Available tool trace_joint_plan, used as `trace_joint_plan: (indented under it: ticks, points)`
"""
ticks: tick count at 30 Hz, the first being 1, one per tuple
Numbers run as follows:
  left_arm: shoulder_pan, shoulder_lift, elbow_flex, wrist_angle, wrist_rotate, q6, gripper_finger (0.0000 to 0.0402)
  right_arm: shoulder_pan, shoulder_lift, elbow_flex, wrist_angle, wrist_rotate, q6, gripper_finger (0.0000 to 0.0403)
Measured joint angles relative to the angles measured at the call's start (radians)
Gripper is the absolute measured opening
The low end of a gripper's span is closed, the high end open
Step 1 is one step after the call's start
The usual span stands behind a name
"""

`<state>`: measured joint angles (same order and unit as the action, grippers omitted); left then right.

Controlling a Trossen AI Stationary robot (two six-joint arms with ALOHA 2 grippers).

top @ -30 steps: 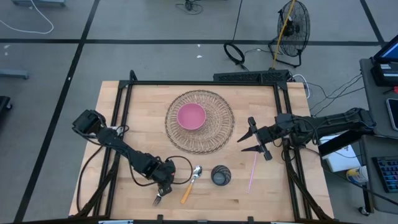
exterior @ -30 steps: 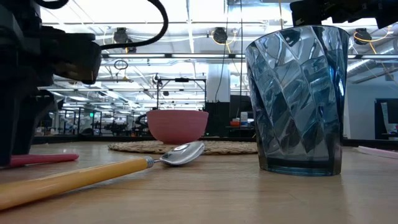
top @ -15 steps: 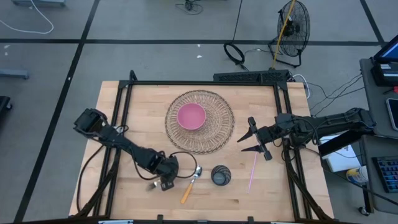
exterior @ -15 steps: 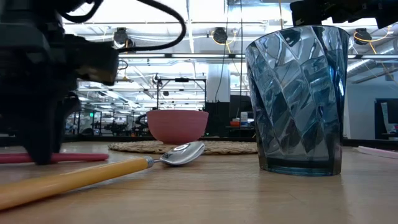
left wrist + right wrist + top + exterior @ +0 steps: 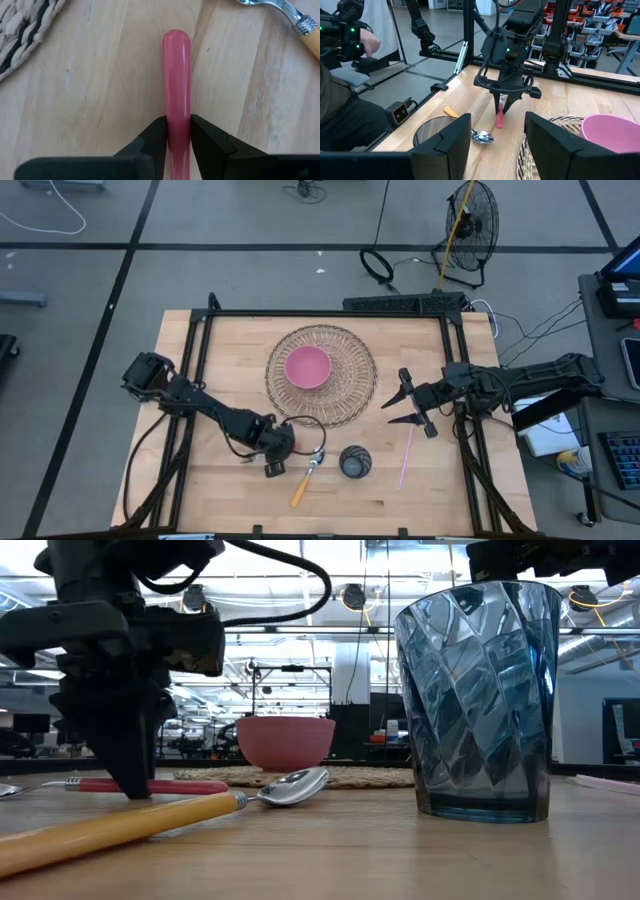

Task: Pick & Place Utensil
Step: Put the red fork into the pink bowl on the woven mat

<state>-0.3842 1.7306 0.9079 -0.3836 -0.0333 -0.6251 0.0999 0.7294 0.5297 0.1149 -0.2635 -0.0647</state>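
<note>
Beside the spoon [image 5: 306, 476], left gripper [image 5: 178, 131], clamping the pink-handled utensil [image 5: 176, 85], has moved toward the mat [image 5: 355, 395].

Red-handled fork [image 5: 177, 95] lying flat on the worktop, handle pinched between the left end effector's [image 5: 178, 131] fingers, metal tines showing in the low view, yellow-handled spoon [image 5: 305, 478] lying near it, bowl up, beside a dark blue glass [image 5: 354, 462]

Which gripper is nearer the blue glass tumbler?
Left. The left gripper, shut on the pink-handled utensil, sits just beyond the spoon from the tumbler; the right gripper hovers farther off, open.
</note>
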Motion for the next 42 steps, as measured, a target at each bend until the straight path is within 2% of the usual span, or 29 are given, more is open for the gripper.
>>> trace_joint_plan:
  ticks: [8,20,31,42]
  points:
    - [0.029,-0.002,0.001,-0.007,0.057,0.007,0.0090,0.000,0.000,0.000,0.000,0.000,0.000,0.0176]
    - [0.037,-0.002,0.001,-0.007,0.055,-0.003,0.0090,0.000,0.000,0.000,0.000,0.000,0.001,0.0176]
    - [0.035,-0.031,0.002,0.017,-0.012,0.004,0.0090,0.000,0.000,0.000,-0.001,0.000,0.001,0.0176]
    - [0.014,-0.157,0.003,0.039,-0.126,0.023,0.0090,0.000,0.000,0.000,-0.007,0.000,0.019,0.0176]
